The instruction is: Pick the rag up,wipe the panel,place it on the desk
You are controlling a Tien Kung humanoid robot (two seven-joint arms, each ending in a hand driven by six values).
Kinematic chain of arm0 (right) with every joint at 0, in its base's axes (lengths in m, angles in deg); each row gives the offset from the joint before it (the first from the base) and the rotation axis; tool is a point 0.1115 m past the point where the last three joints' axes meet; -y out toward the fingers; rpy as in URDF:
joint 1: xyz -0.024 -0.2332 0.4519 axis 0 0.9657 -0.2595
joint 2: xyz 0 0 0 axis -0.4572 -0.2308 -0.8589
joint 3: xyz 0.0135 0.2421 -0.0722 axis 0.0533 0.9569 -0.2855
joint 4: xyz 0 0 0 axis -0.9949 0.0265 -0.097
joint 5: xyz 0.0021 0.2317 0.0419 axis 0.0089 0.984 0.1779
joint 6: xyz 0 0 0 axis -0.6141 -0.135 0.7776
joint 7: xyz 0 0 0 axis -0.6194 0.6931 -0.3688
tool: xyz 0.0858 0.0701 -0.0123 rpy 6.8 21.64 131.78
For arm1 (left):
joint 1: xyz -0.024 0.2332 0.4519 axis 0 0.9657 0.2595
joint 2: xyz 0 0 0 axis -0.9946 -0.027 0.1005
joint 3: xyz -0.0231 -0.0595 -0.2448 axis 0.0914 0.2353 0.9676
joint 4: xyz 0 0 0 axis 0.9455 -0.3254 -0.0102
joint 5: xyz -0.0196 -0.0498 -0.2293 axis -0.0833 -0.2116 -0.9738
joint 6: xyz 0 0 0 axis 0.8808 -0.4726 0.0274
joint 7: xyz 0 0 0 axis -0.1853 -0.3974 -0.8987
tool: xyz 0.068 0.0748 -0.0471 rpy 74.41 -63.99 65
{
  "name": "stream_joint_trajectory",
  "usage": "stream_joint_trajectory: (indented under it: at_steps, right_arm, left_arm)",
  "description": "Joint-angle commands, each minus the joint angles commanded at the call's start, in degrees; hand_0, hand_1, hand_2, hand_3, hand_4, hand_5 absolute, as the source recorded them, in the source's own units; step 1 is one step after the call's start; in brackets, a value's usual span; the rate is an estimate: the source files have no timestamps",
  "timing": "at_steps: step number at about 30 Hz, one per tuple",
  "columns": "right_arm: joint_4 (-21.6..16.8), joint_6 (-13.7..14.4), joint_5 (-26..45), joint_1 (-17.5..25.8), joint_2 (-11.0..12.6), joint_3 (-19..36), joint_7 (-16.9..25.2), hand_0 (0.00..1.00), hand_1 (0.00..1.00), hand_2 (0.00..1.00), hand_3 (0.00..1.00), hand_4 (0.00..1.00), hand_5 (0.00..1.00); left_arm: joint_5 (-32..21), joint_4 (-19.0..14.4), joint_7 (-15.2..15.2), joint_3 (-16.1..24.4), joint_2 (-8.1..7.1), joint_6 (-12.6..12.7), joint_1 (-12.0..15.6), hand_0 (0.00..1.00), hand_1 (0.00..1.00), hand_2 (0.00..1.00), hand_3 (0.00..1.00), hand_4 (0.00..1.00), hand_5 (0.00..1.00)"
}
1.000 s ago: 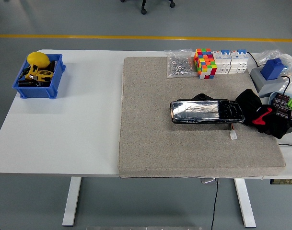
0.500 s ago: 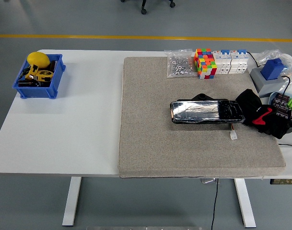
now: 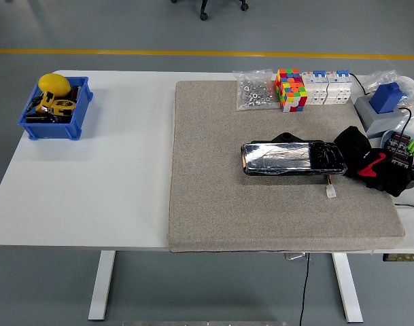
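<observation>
On the white worktop point(image 3: 91, 190), the black rag point(image 3: 370, 163) is lying right of the long panel point(image 3: 294, 158), no hands or fingers showing.

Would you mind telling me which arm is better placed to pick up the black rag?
Probably the right: neither arm is in view, but the black rag with red trim lies at the table's right edge, just right of the foil-wrapped black panel.

No arm, wrist or hand shows in the head view (left and right alike).
</observation>
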Motion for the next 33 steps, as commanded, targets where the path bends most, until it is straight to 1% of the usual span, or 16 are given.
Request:
stream_joint_trajectory:
  at_steps: [5,6,10,12,17,18,23,24,26,29,30,33]
  right_arm:
    - [0.4,-0.9,8.2,0.1,-0.2,-0.3,0.2,0.861,0.817,0.876,0.968,0.998,0.819]
    - [0.5,-1.2,10.3,0.2,-0.2,-0.2,0.4,0.841,0.797,0.853,0.951,0.998,0.868]
    - [0.7,-1.9,17.5,0.2,-0.2,0.3,0.6,0.841,0.797,0.853,0.951,0.998,0.868]
    - [0.7,-2.1,18.4,0.2,-0.2,0.4,0.5,0.828,0.795,0.87,0.958,0.998,0.862]
    - [0.7,-2.5,19.0,0.1,-0.1,0.6,-0.1,0.828,0.795,0.87,0.958,0.998,0.862]
    - [0.7,-2.4,18.8,0.1,-0.1,0.6,-0.2,0.751,0.75,0.904,0.978,0.998,0.832]
    - [0.5,-1.2,17.5,0.0,-0.1,0.6,-0.3,0.751,0.75,0.904,0.978,0.998,0.832]
    - [0.5,-0.9,17.4,0.0,-0.1,0.7,-0.2,0.54,0.582,0.782,0.976,0.998,0.662]
    - [0.5,-0.2,17.6,0.0,-0.1,0.8,-0.1,0.54,0.582,0.782,0.976,0.998,0.662]
    - [0.5,0.0,17.9,0.1,-0.1,1.0,0.1,0.54,0.582,0.782,0.976,0.998,0.662]
    - [0.5,0.0,17.9,0.1,-0.1,1.0,0.2,0.471,0.529,0.682,0.877,0.998,0.596]
    - [0.5,-0.2,19.2,0.0,-0.1,0.8,0.1,0.471,0.529,0.682,0.877,0.998,0.596]
  left_arm:
    - [0.1,0.0,0.0,0.2,0.04,0.0,0.0,0.685,0.729,0.73,0.607,0.672,0.628]
    - [0.1,0.0,0.0,0.2,0.06,0.0,0.0,0.686,0.729,0.731,0.605,0.673,0.629]
    - [0.3,0.0,0.0,0.3,0.06,0.0,-0.1,0.686,0.729,0.731,0.605,0.673,0.629]
    - [0.3,0.0,0.0,0.3,0.05,0.0,-0.1,0.685,0.729,0.731,0.607,0.671,0.627]
    - [0.3,0.0,0.0,0.2,0.09,0.0,-0.1,0.685,0.729,0.731,0.607,0.671,0.627]
    - [0.3,0.0,0.0,0.2,0.09,0.0,-0.1,0.684,0.729,0.731,0.606,0.672,0.627]
    - [0.3,0.0,0.0,0.2,0.04,0.0,-0.2,0.684,0.729,0.731,0.606,0.672,0.627]
    - [0.4,0.0,0.0,0.2,0.04,-0.1,-0.2,0.686,0.729,0.731,0.607,0.671,0.626]
    - [0.4,0.0,0.0,0.3,0.05,0.0,-0.2,0.686,0.729,0.731,0.607,0.671,0.626]
    - [0.3,0.0,0.0,0.3,0.11,0.0,-0.2,0.686,0.729,0.731,0.607,0.671,0.626]
    - [0.3,0.0,0.0,0.3,0.12,0.0,-0.2,0.685,0.729,0.73,0.607,0.671,0.626]
    - [0.3,0.0,0.0,0.3,0.11,-0.1,-0.2,0.685,0.729,0.73,0.607,0.671,0.626]
